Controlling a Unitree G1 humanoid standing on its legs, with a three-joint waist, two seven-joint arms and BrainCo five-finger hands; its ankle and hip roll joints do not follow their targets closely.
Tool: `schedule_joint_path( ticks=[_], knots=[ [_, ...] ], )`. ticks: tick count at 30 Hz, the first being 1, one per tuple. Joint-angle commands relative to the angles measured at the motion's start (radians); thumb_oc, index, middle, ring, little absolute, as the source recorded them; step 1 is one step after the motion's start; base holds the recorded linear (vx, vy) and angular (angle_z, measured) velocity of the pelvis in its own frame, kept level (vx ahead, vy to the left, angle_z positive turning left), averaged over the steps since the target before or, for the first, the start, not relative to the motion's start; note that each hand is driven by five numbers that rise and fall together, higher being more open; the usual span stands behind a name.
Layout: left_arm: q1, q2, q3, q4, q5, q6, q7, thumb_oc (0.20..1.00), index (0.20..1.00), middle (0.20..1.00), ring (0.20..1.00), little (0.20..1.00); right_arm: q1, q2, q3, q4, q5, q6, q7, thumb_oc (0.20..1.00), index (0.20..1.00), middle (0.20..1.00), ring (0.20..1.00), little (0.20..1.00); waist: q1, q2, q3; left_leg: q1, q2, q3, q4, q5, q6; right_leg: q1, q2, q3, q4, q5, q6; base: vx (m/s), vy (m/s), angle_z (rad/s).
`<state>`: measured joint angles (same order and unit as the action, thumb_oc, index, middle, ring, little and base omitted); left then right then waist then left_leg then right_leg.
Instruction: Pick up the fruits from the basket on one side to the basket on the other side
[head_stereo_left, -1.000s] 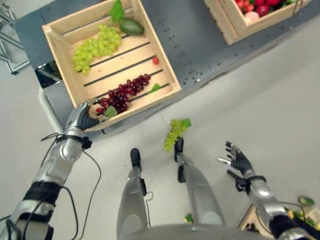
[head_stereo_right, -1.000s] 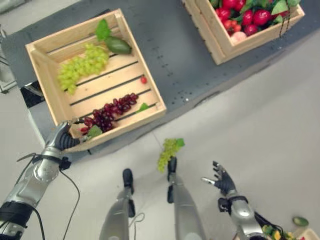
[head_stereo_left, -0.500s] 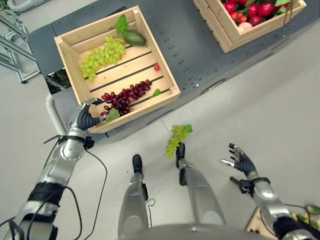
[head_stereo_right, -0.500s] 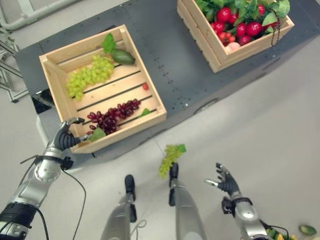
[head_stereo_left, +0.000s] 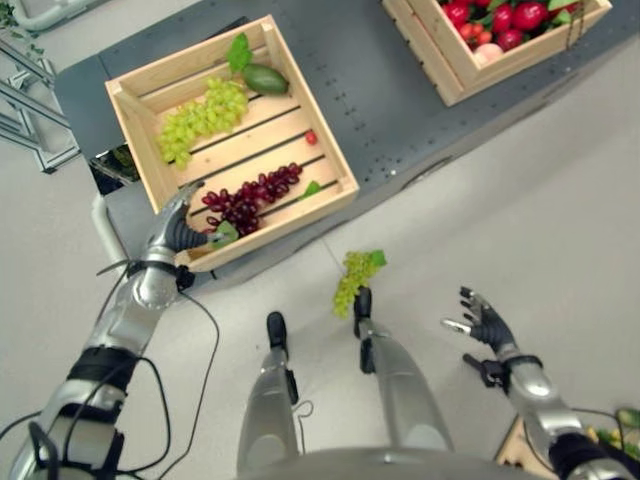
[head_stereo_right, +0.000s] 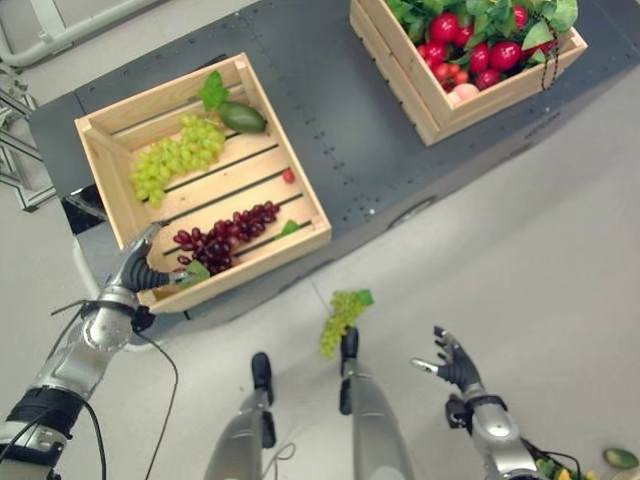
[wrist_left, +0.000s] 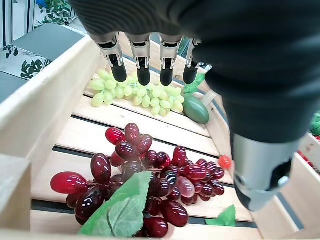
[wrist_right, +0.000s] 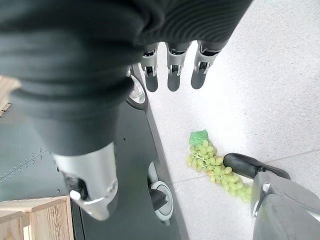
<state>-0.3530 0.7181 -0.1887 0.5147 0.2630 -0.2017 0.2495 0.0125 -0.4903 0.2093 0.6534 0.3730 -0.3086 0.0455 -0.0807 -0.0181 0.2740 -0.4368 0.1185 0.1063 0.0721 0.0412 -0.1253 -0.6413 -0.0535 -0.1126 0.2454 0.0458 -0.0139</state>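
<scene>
The left wooden crate (head_stereo_left: 290, 222) on the grey table holds red grapes (head_stereo_left: 250, 195) with a leaf, green grapes (head_stereo_left: 200, 118), a green fruit (head_stereo_left: 264, 78) and a small red fruit (head_stereo_left: 311, 137). My left hand (head_stereo_left: 178, 225) reaches over this crate's near left corner, open, its fingers (wrist_left: 142, 65) straight above the red grapes (wrist_left: 150, 175) and touching nothing. The right crate (head_stereo_right: 510, 95) is full of red fruits and leaves. A bunch of green grapes (head_stereo_left: 352, 280) lies on the floor in front of the table. My right hand (head_stereo_left: 485, 322) hangs open and empty high over the floor at the right.
The grey table (head_stereo_left: 380, 90) carries both crates with a bare strip between them. A metal frame (head_stereo_left: 30, 100) stands at the far left. At the lower right, on the floor, I see a wooden box corner (head_stereo_left: 512, 452) with greenery.
My left hand's fingers have straightened and reached further over the crate's corner towards the red grapes. The view has shifted a little. The right hand has hardly moved.
</scene>
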Motion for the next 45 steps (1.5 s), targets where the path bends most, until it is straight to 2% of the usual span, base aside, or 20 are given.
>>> schedule_joint_path(
  ticks=[1, 7, 12, 22, 36, 45],
  knots=[
    [-0.083, 0.037, -0.034, 0.066, 0.065, 0.011, 0.041, 1.0, 1.0, 1.0, 1.0, 1.0, 0.043, -0.023, 0.033, -0.044, 0.004, -0.035, -0.01, 1.0, 1.0, 1.0, 1.0, 1.0, -0.03, -0.025, -0.029, -0.02, -0.028, 0.017, 0.054, -0.022, 0.037, 0.062, 0.013, 0.03, -0.045, -0.027, 0.099, 0.0, 0.0, 0.0],
    [-0.213, 0.04, -0.13, 0.151, 0.114, 0.042, 0.052, 1.0, 1.0, 1.0, 1.0, 1.0, 0.038, -0.026, 0.061, -0.038, 0.004, -0.034, -0.012, 1.0, 1.0, 1.0, 1.0, 1.0, -0.045, -0.033, -0.029, -0.028, -0.023, 0.018, 0.054, -0.021, 0.037, 0.048, 0.015, 0.031, -0.041, -0.025, 0.102, 0.0, -0.004, -0.04],
    [-0.258, 0.039, -0.161, 0.162, 0.13, 0.063, 0.036, 1.0, 1.0, 1.0, 1.0, 1.0, 0.035, -0.022, 0.071, -0.034, 0.007, -0.028, -0.011, 1.0, 1.0, 1.0, 1.0, 1.0, -0.049, -0.035, -0.029, -0.033, -0.022, 0.019, 0.054, -0.021, 0.037, 0.041, 0.016, 0.034, -0.039, -0.024, 0.103, 0.01, -0.004, -0.03],
    [-0.382, -0.013, -0.279, 0.392, 0.177, 0.105, 0.034, 1.0, 1.0, 1.0, 1.0, 1.0, 0.013, -0.029, 0.122, -0.065, 0.016, -0.024, -0.007, 1.0, 1.0, 1.0, 1.0, 1.0, -0.077, -0.058, -0.02, -0.047, -0.015, 0.029, 0.037, -0.007, 0.036, 0.008, 0.026, 0.039, -0.033, -0.015, 0.107, 0.01, -0.002, -0.04],
    [-0.451, -0.068, -0.363, 0.568, 0.205, 0.126, 0.017, 1.0, 1.0, 1.0, 1.0, 1.0, 0.005, -0.049, 0.139, -0.102, 0.029, -0.035, -0.011, 1.0, 1.0, 1.0, 1.0, 1.0, -0.106, -0.073, -0.007, -0.088, -0.005, 0.025, 0.052, -0.005, 0.035, -0.039, 0.032, 0.044, -0.013, -0.011, 0.105, 0.0, -0.003, -0.01],
    [-0.497, -0.099, -0.392, 0.596, 0.217, 0.138, 0.016, 1.0, 1.0, 1.0, 1.0, 1.0, 0.008, -0.062, 0.153, -0.124, 0.027, -0.04, -0.01, 1.0, 1.0, 1.0, 1.0, 1.0, -0.123, -0.085, -0.008, -0.107, -0.004, 0.024, 0.053, -0.003, 0.033, -0.059, 0.037, 0.047, -0.015, -0.003, 0.107, 0.0, 0.0, 0.0]
  ],
)
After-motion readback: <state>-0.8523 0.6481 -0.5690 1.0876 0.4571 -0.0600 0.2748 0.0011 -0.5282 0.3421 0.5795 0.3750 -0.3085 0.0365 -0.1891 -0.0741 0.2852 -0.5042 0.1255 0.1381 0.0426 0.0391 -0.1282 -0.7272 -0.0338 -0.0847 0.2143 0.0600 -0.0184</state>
